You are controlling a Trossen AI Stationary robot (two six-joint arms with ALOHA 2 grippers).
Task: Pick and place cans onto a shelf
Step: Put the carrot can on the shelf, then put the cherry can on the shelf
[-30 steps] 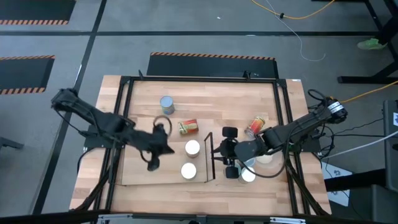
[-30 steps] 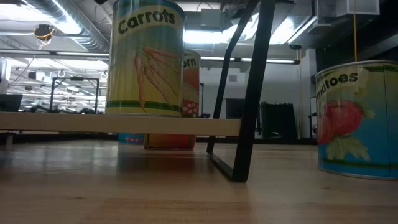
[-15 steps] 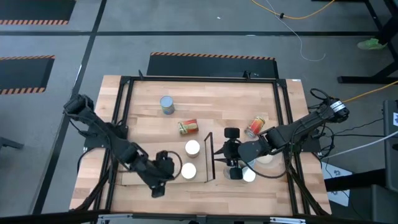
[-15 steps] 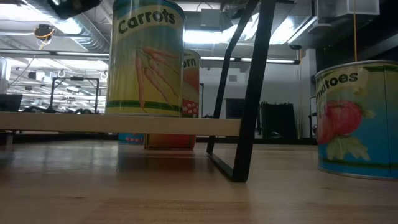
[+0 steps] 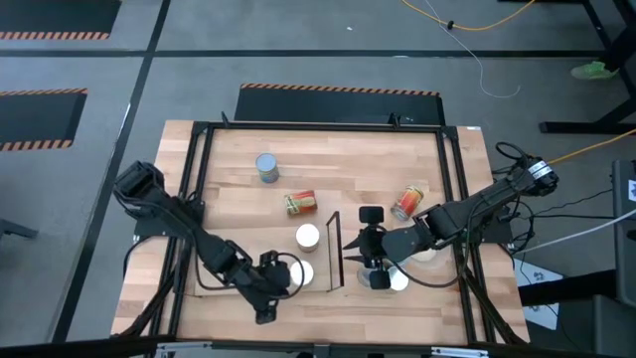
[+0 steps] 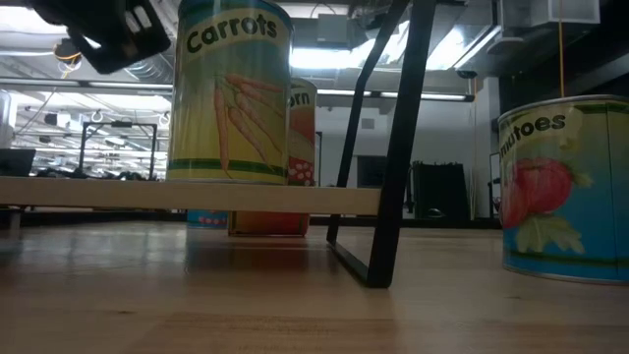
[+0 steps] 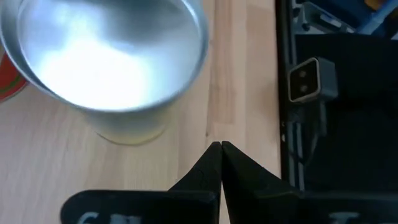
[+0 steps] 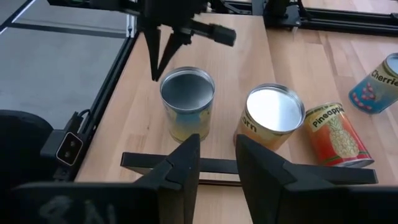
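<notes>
Cans — two upright on the shelf (image 5: 238, 283), next to its black frame (image 5: 333, 249).
Left gripper (image 5: 266, 294) fingers pressed together, holding nothing, just beside the nearer shelf can (image 5: 301, 272); right gripper (image 5: 364, 247) part open, empty — just past the frame, by another can (image 5: 395, 281).

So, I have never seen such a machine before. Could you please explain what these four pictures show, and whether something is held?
It is a robot with two dark arms at a wooden table. One picture looks down from above, one looks level along the tabletop, and two come from cameras on the wrists. The left gripper, shut and empty, hangs near the carrots can, which stands on the pale shelf. The right gripper, open and empty, faces the shelf's black frame. A pineapple can lies on its side; a tomatoes can stands on the table.
</notes>
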